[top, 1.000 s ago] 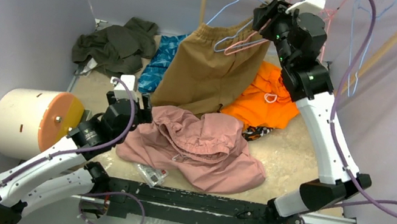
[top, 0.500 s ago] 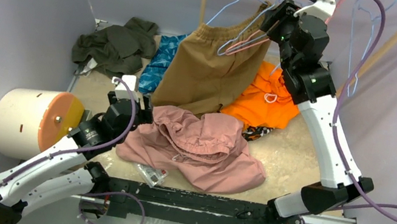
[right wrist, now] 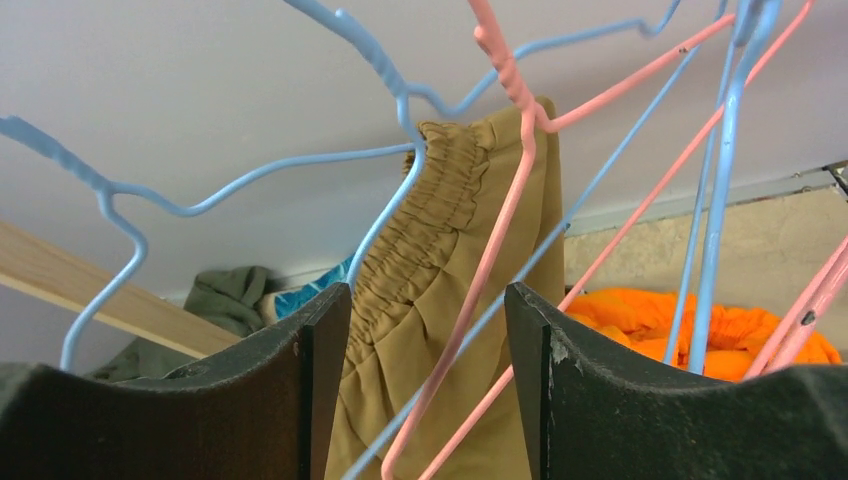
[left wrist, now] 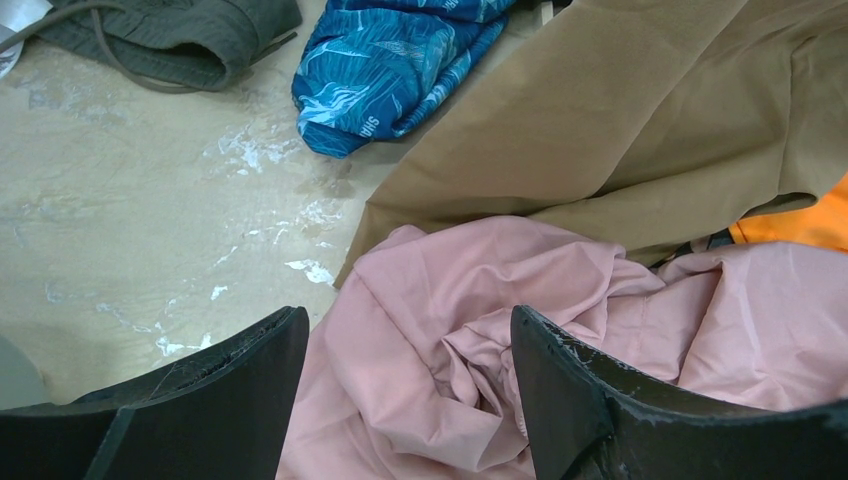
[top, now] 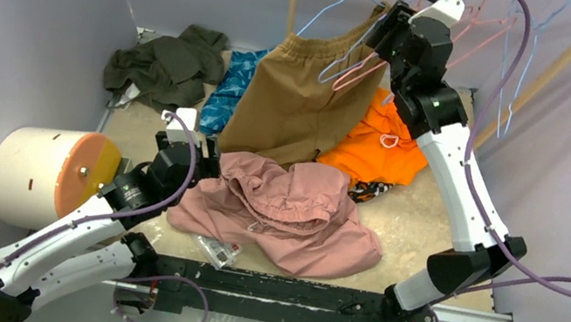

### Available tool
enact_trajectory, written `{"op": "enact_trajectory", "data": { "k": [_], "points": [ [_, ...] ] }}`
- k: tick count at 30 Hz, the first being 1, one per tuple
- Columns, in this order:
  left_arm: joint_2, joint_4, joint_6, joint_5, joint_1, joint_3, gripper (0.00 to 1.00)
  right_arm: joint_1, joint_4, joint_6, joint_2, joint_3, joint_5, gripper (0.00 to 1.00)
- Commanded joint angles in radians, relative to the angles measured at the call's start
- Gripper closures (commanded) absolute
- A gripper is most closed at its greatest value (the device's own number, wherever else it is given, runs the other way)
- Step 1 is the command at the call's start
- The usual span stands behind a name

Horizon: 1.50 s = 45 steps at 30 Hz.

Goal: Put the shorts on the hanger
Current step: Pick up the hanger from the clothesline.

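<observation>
From above, a white cylindrical drum with an orange end cap (top: 41, 171) lies on its side at the left of the table (top: 421, 225); what's inside can't be seen. The dusty-pink fabric shorts (top: 291, 211) are crumpled at the near middle, and the left gripper (top: 206, 163) sits right at their left edge. High at the back, the right gripper (top: 380, 31) is up among hanging wires, with the light-blue wire hanger (top: 323, 15) just beside it, well apart from the pink heap. The large tan-brown shorts (top: 296, 105) hang there too, with a bright orange garment (top: 378, 142) on the table below. On the left wrist camera, the left gripper (left wrist: 408, 320) has its jaws spread wide, the dusty-pink fabric shorts (left wrist: 600, 310) bunched beneath the gap, nothing pinched. On the right wrist camera, the right gripper (right wrist: 428, 295) is parted too: the light-blue wire hanger (right wrist: 385, 225) and a pink wire hanger (right wrist: 500, 220) run through the gap, unclamped.
</observation>
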Motion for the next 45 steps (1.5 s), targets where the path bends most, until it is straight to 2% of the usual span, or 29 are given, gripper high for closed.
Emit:
{"op": "enact_trajectory", "data": {
  "k": [1,14,24,36,45],
  "points": [
    [-0.006,0.041,0.012,0.009,0.006,0.025,0.27,-0.016,0.022,-0.008,-0.018,0.003,0.041,0.4],
    [0.0,0.044,0.012,0.018,0.007,0.023,0.27,-0.082,0.038,-0.003,-0.06,-0.089,0.026,0.64],
    [0.022,0.049,0.014,0.024,0.006,0.025,0.27,-0.161,0.053,0.014,-0.123,-0.153,-0.006,0.79],
    [0.027,0.046,0.013,0.014,0.006,0.024,0.28,-0.262,0.062,0.04,-0.171,-0.179,-0.01,0.88],
    [0.033,0.044,0.012,0.012,0.006,0.024,0.27,-0.366,0.053,0.05,-0.176,-0.188,-0.034,0.89]
  ]
}}
